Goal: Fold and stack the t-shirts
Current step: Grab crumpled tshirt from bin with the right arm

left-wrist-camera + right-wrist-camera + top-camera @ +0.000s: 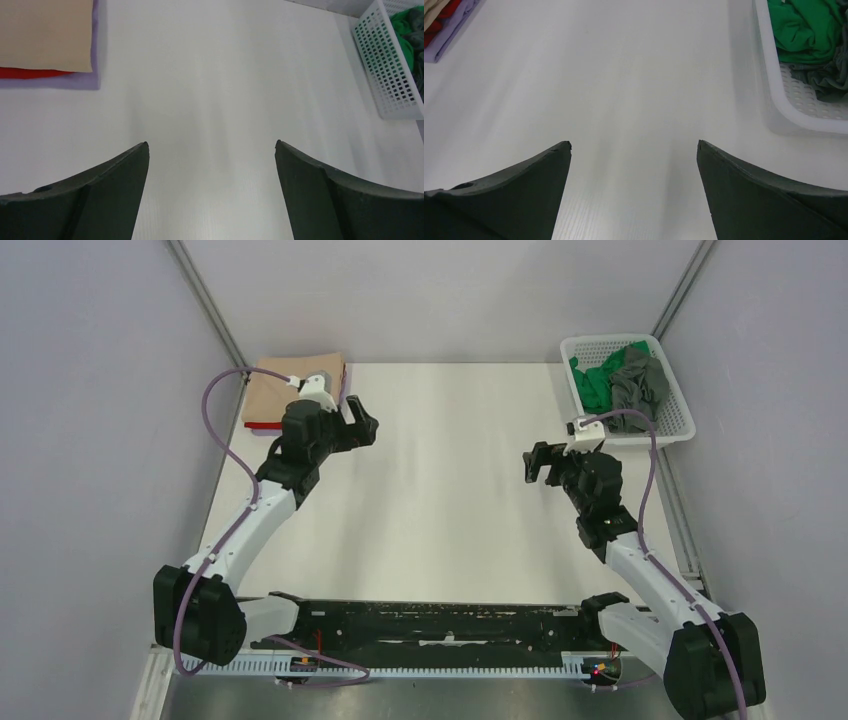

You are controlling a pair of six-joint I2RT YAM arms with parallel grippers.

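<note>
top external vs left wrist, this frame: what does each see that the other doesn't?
Top external only: the left arm and right arm, and the whole basket.
Left wrist only: the lilac tee showing plainly as the stack's bottom layer.
Both: the tan tee over the red tee, the green tee and dark grey tee in the basket, the table, left jaws open.

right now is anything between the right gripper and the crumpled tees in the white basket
Nothing lies on the white table between the open right gripper and the white plastic mesh basket. Only its wall fronts the bright green cloth tee and dark grey cloth tee; probably reach in from above.
</note>
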